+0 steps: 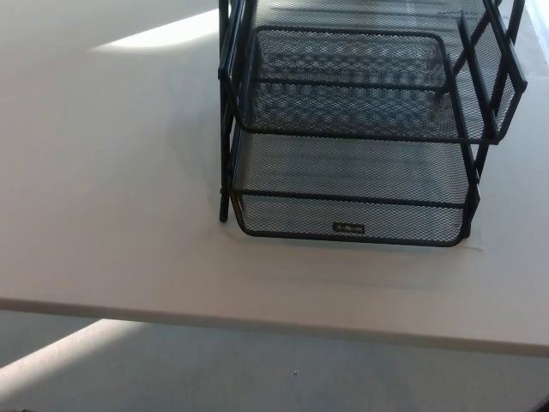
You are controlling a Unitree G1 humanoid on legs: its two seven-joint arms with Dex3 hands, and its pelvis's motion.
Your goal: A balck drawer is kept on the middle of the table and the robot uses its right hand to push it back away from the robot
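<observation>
- Neither hand showed on my feed at this moment: the right hand was out of the head view, and so was the left, so I could not tell whether either was released, clenched or grasping anything.
- The black drawer (pixel 352 172) was a stacked wire-mesh tray unit, standing on the white table (pixel 111 189), right of centre in my view and cut off by the top edge of the picture.
- Its lowest tray (pixel 352 219) had a rounded front rim and a small label plate (pixel 348 227) in the middle of that front wall.
- That lowest tray sat under the tray above it (pixel 343 103), which looked wider in my view.
- The frame's left upright (pixel 225 129) ran down to the tabletop beside the lowest tray's left corner; the right side rails (pixel 489 94) slanted up toward the picture's top right corner.
- All the trays I could see into were mesh only, with the pale tabletop showing through.
- The drawer's front sat near the table's near edge (pixel 257 322) but clear of it, with a strip of bare tabletop between them.
- A bright patch of sunlight (pixel 163 33) lay on the table at upper left, apart from the drawer.
- Below the table edge I saw grey floor (pixel 343 378), with another sunlit patch (pixel 51 360) at lower left.
</observation>
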